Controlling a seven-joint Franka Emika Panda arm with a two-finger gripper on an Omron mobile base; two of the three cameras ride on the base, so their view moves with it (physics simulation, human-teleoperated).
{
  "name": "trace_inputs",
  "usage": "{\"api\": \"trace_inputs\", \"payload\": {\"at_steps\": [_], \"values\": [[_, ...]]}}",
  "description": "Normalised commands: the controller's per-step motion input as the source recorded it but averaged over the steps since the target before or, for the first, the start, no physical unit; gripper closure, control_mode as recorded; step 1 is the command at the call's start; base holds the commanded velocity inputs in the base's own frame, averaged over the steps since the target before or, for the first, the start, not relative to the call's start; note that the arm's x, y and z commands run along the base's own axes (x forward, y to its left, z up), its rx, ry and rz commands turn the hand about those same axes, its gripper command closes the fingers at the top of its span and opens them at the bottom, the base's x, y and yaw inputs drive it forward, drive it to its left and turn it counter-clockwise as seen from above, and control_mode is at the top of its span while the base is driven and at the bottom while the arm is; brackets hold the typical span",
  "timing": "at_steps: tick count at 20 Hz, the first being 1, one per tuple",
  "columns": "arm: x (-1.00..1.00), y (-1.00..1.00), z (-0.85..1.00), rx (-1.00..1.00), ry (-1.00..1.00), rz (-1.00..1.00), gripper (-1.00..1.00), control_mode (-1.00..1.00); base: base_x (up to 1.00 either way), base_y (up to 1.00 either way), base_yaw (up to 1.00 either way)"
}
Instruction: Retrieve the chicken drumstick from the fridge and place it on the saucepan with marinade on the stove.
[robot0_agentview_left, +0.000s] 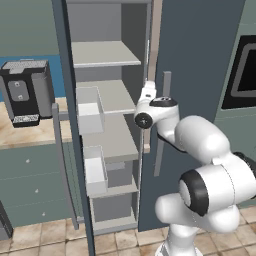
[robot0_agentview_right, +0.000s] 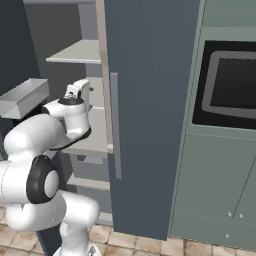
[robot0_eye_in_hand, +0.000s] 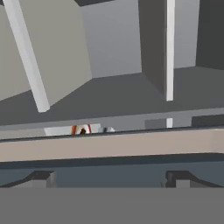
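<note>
The fridge (robot0_agentview_left: 200, 100) stands with its left door (robot0_agentview_left: 67, 125) swung open and its right door (robot0_agentview_right: 150, 110) slightly ajar. My gripper (robot0_agentview_left: 148, 91) is outside the fridge, in front of the right door's edge; its hand also shows as the gripper (robot0_agentview_right: 79, 92). Its two dark fingertips (robot0_eye_in_hand: 41, 178) stand far apart with nothing between them, so the gripper (robot0_eye_in_hand: 109, 179) is open. A small orange and white sliver (robot0_eye_in_hand: 81, 129) peeks over a pale edge; I cannot tell whether it is the chicken drumstick. The saucepan, marinade and stove are out of view.
Clear bins (robot0_agentview_left: 90, 107) (robot0_agentview_left: 95, 170) hang on the open door, with its long grey handle (robot0_agentview_left: 62, 160) toward me. A black coffee machine (robot0_agentview_left: 25, 92) sits on the wooden counter at left. A dark wall oven (robot0_agentview_right: 232, 85) and green cabinets (robot0_agentview_right: 215, 185) stand at right.
</note>
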Motion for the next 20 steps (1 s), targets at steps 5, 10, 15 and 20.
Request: {"api": "trace_inputs", "payload": {"at_steps": [5,10,15,20], "values": [[0.35,0.0,0.0,0.0,0.0,-0.04,-1.0,-1.0,0.0,0.0,0.0],[0.38,0.0,0.0,0.0,0.0,-0.09,-1.0,-1.0,0.0,0.0,0.0],[0.44,0.0,0.0,0.0,0.0,-0.1,-1.0,-1.0,0.0,0.0,0.0],[0.48,0.0,0.0,0.0,0.0,-0.1,-1.0,-1.0,0.0,0.0,0.0]]}}
